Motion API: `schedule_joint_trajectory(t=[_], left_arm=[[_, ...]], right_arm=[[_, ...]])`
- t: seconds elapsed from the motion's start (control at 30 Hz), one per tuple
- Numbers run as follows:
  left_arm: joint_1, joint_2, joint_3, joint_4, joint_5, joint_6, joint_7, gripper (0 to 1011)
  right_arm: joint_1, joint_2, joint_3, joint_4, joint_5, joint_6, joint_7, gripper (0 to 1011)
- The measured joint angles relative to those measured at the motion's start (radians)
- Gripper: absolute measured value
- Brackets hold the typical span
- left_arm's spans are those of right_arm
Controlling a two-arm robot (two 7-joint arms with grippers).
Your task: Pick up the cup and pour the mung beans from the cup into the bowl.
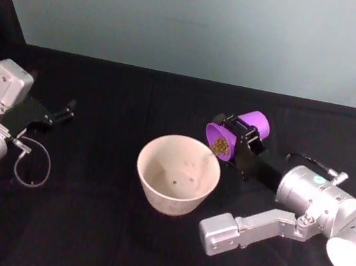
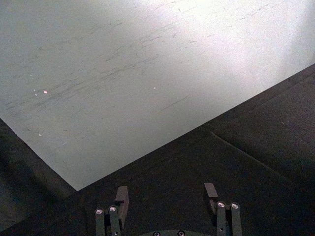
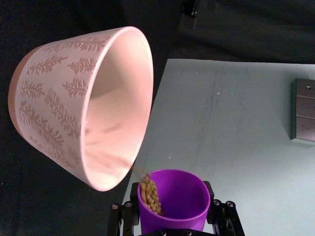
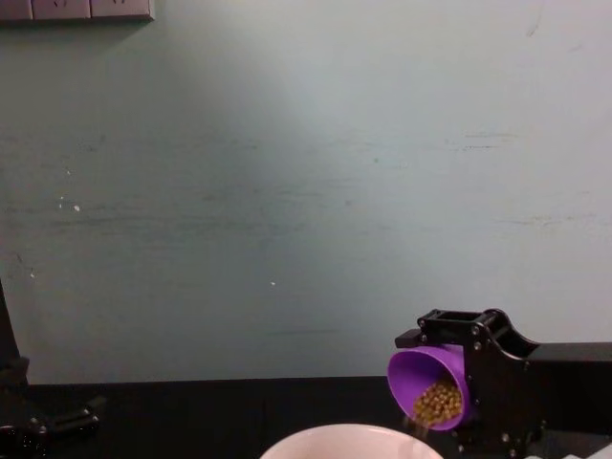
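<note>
My right gripper (image 1: pixel 241 136) is shut on the purple cup (image 1: pixel 236 134) and holds it tipped on its side, mouth toward the bowl (image 1: pixel 177 174), just above the bowl's right rim. Mung beans (image 1: pixel 221 143) lie heaped at the cup's lower lip and are spilling over it. The right wrist view shows the cup (image 3: pixel 173 201) between the fingers, beans (image 3: pixel 150 192) sliding out toward the pale pink bowl (image 3: pixel 88 103), patterned with small trees. In the chest view the tilted cup (image 4: pixel 427 382) hangs over the bowl's rim (image 4: pixel 349 440). My left gripper (image 1: pixel 64 112) rests open at the far left.
Black cloth (image 1: pixel 92 228) covers the table, backed by a pale green wall (image 1: pixel 205 20). A loose cable loop (image 1: pixel 33 163) hangs off the left arm. Wall sockets (image 3: pixel 304 110) show behind the cup in the right wrist view.
</note>
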Motion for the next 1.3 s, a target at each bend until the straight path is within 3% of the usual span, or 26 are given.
schedule_joint_trajectory(t=[0.57,1.3], left_arm=[[0.0,0.0,0.0,0.0,0.0,0.0,0.0,1000],[0.0,0.0,0.0,0.0,0.0,0.0,0.0,1000]], right_arm=[[0.021,0.002,-0.032,-0.005,-0.035,0.012,0.002,735],[0.055,0.023,-0.091,-0.032,-0.154,0.043,-0.002,735]])
